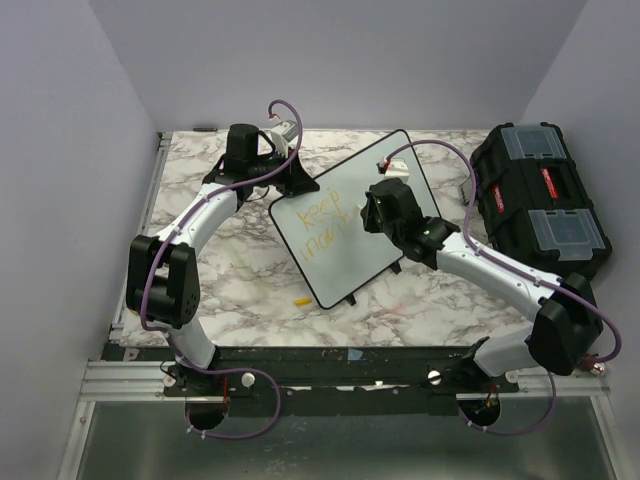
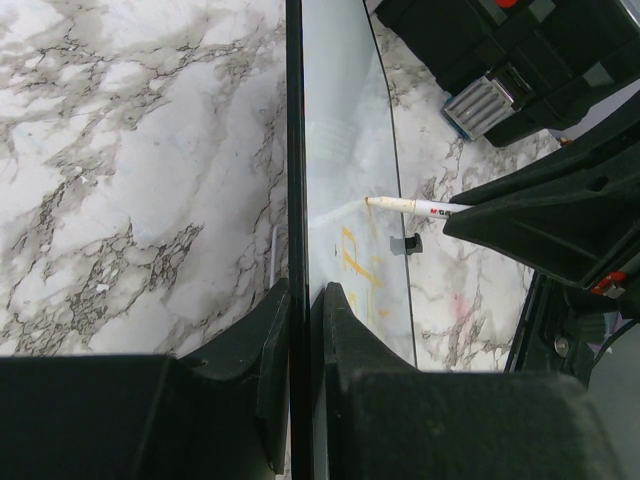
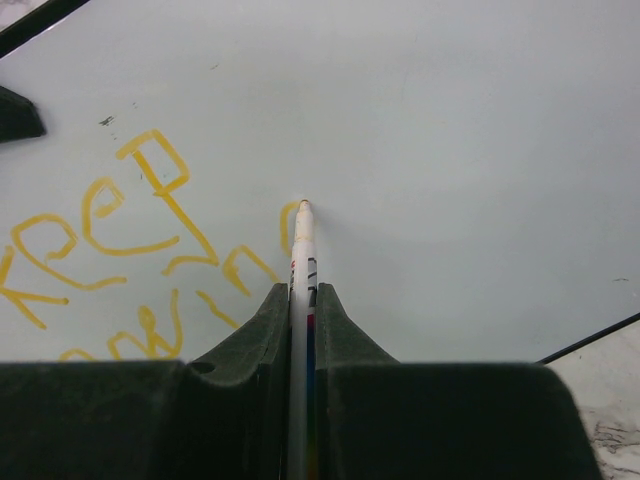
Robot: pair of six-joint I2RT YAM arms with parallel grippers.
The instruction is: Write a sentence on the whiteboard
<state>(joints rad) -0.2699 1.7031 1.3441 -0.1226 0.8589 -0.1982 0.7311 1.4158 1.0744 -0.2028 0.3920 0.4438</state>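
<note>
Currently, left jaws clamp the whiteboard (image 1: 350, 176) rim; right jaws pinch a marker (image 3: 300, 262), tip on the board beside the sentence (image 3: 128, 247).

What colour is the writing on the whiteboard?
Yellow-orange; the sentence shows best in the right wrist view.

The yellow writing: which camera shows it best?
Right wrist view: the yellow writing is large and close, "keep" legible beside the marker. Top view shows it small and faint; left wrist view sees the whiteboard nearly edge-on, catching few strokes.
</note>
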